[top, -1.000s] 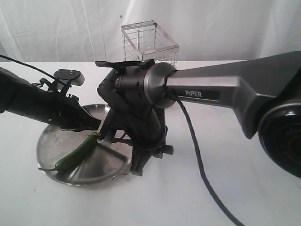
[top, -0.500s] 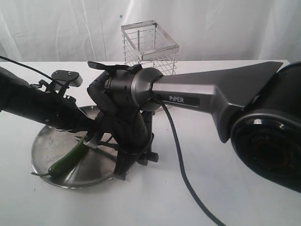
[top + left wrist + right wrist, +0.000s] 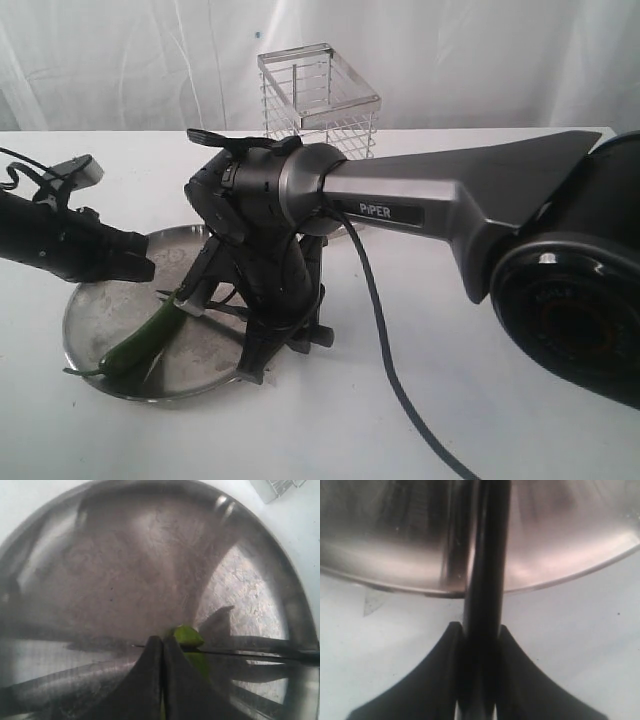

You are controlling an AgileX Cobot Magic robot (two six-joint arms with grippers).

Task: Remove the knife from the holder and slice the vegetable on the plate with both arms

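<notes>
The green chili (image 3: 140, 340) lies on the steel plate (image 3: 90, 300), its blunt end toward the middle. My right gripper (image 3: 256, 362) points down at the plate's near right rim and is shut on the black knife (image 3: 487, 555), whose handle runs out over the rim (image 3: 560, 575). In the left wrist view the thin blade (image 3: 240, 654) lies across the chili (image 3: 187, 635) near its end. My left gripper (image 3: 146, 268) hovers over the plate's left side, shut and holding nothing, a little apart from the chili. Its fingertips (image 3: 162, 639) are pressed together.
The wire holder (image 3: 320, 95) stands behind the right arm at the back of the white table, with nothing visible inside it. The thick PiPER arm (image 3: 420, 205) spans the right half of the view, with a black cable (image 3: 390, 370) trailing down to the front.
My left arm has drawn back to the left, away from the chili. The right arm swung left with the knife a second ago, then held still. The plate has slid slightly left.
</notes>
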